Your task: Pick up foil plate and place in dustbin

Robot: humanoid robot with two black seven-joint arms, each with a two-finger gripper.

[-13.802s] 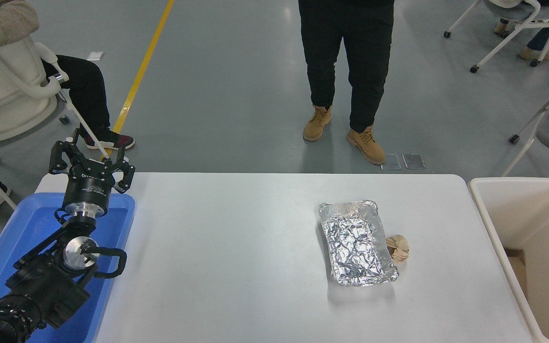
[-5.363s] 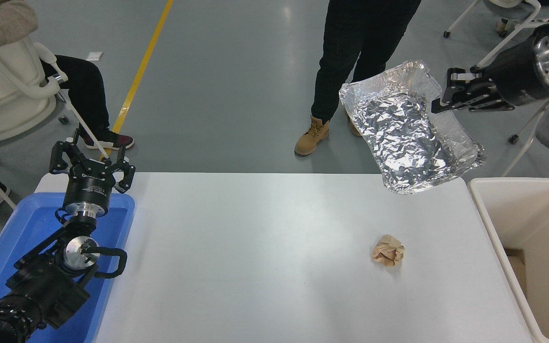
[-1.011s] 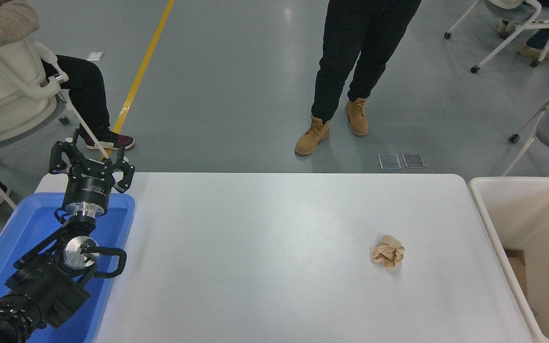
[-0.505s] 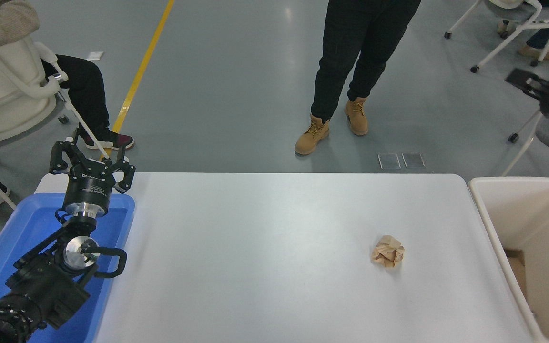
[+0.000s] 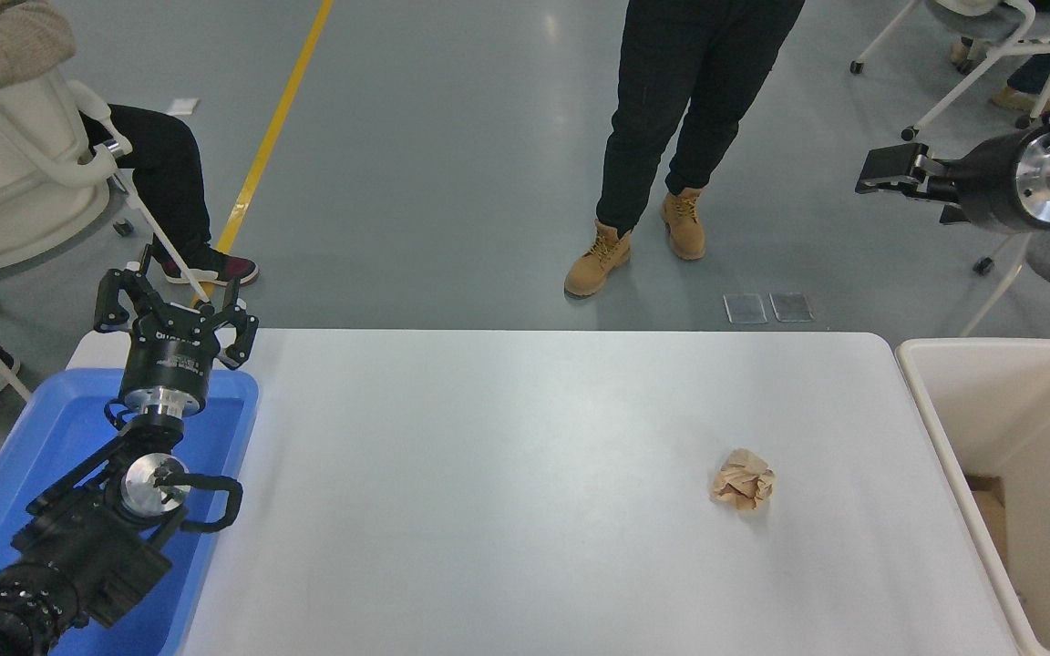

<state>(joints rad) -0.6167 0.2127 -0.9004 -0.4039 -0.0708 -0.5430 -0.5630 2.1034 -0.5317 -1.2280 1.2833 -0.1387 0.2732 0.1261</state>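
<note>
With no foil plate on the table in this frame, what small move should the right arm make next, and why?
Probably move the right gripper in toward the table and the paper ball. It hangs high beyond the table's far edge and carries nothing, the foil plate is nowhere in view, and only the paper ball lies near the dustbin.

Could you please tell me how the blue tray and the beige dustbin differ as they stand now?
The blue tray is shallow and lies on the table's left end, with the parked left gripper above it. The beige dustbin is deep-walled and stands off the table's right edge. Both are rectangular plastic containers with open tops.
</note>
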